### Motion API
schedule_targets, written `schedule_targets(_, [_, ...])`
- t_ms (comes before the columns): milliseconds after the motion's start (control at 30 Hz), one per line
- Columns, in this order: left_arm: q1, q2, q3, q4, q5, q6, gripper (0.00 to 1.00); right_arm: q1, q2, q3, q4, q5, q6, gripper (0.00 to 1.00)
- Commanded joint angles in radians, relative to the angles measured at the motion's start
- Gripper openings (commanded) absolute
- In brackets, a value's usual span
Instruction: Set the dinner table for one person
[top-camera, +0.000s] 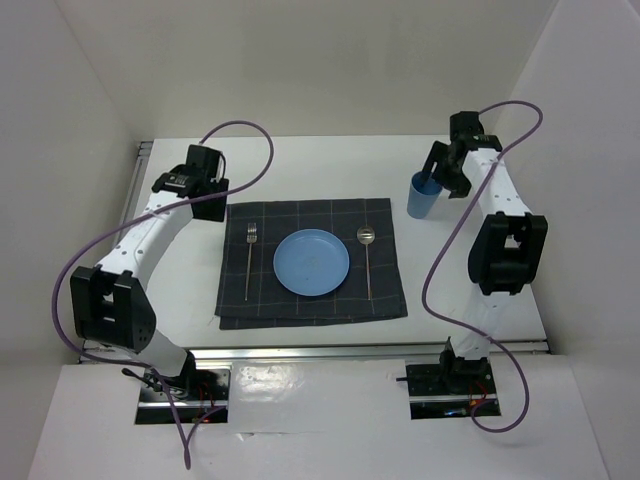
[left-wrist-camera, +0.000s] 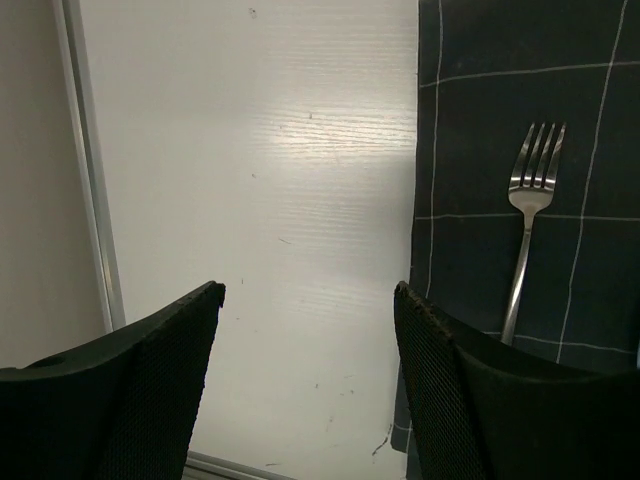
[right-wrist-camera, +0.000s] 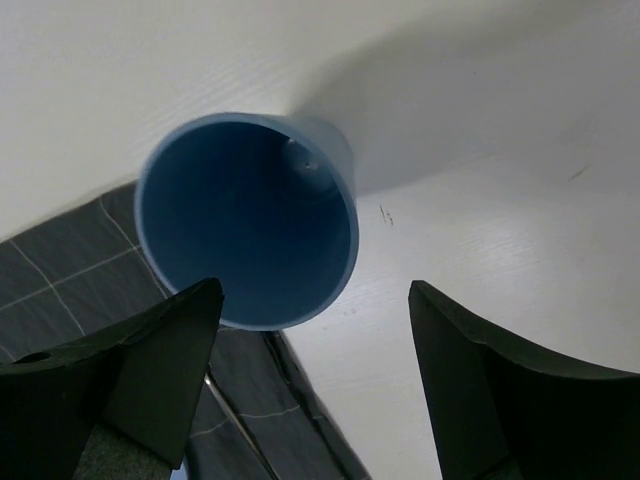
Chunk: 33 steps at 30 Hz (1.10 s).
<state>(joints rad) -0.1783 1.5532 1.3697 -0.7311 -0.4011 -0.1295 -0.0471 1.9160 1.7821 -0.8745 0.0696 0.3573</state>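
On the white dinner table (top-camera: 300, 165) lies a dark grid-lined mat (top-camera: 310, 262). On the mat are a blue plate (top-camera: 311, 262), a fork (top-camera: 249, 258) to its left and a spoon (top-camera: 367, 255) to its right. A blue cup (top-camera: 422, 196) stands upright on the table at the mat's far right corner. My right gripper (top-camera: 436, 180) is open just above the cup (right-wrist-camera: 247, 235), not touching it. My left gripper (top-camera: 205, 205) is open and empty over bare table (left-wrist-camera: 260, 200) left of the mat, with the fork (left-wrist-camera: 527, 220) to its right.
Aluminium rails run along the table's left edge (top-camera: 134, 185) and near edge (top-camera: 370, 350). White walls enclose the table on the left, back and right. The mat's corner (right-wrist-camera: 60, 265) lies under the cup's left side in the right wrist view.
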Motion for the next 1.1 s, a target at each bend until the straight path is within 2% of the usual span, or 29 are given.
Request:
schedule_targets(0, [-0.003,-0.064,-0.021,0.036,-0.025,0.03,0.77,0.006,-0.009,-0.024,0.068,0.015,-0.008,0.82])
schedule_targets(100, [0.007,-0.073,-0.032,0.036,-0.016,0.03,0.77,0.006,0.024,-0.046,0.097,0.036,-0.008,0.77])
schedule_targets(133, [0.007,-0.073,-0.032,0.036,-0.016,0.03,0.77,0.006,0.035,-0.046,0.097,0.036,-0.008,0.68])
schedule_targets(167, [0.007,-0.073,-0.032,0.036,-0.016,0.03,0.77,0.006,0.061,-0.046,0.097,0.036,-0.017,0.64])
schedule_targets(233, [0.007,-0.073,-0.032,0.036,-0.016,0.039,0.77,0.006,0.086,-0.035,0.097,0.045,-0.017,0.47])
schedule_targets(267, [0.007,-0.073,-0.032,0.036,-0.016,0.039,0.77,0.006,0.097,-0.008,0.083,0.055,-0.017,0.29])
schedule_targets(367, [0.007,-0.082,-0.032,0.036,-0.016,0.039,0.77,0.006,0.12,0.003,0.074,0.11,-0.037,0.04])
schedule_targets(400, [0.007,-0.082,-0.041,0.036,-0.016,0.039,0.77,0.006,0.13,0.017,0.074,0.127,-0.037,0.0])
schedule_targets(500, [0.007,-0.082,-0.041,0.036,-0.016,0.039,0.77,0.016,0.109,0.071,0.008,0.176,-0.061,0.0])
schedule_targets(633, [0.016,-0.091,-0.041,0.036,-0.007,0.048,0.77,0.15,0.032,0.108,0.008,0.265,-0.107,0.0])
schedule_targets(667, [0.016,-0.091,-0.041,0.036,-0.007,0.048,0.77,0.211,0.022,0.108,0.008,0.265,-0.107,0.0])
schedule_targets(800, [0.016,-0.082,-0.041,0.036,0.004,0.048,0.77,0.32,0.021,0.163,-0.012,0.223,-0.107,0.0])
schedule_targets(1067, [0.016,-0.082,-0.041,0.045,-0.01,0.048,0.77,0.434,0.167,0.194,-0.003,0.239,-0.096,0.0])
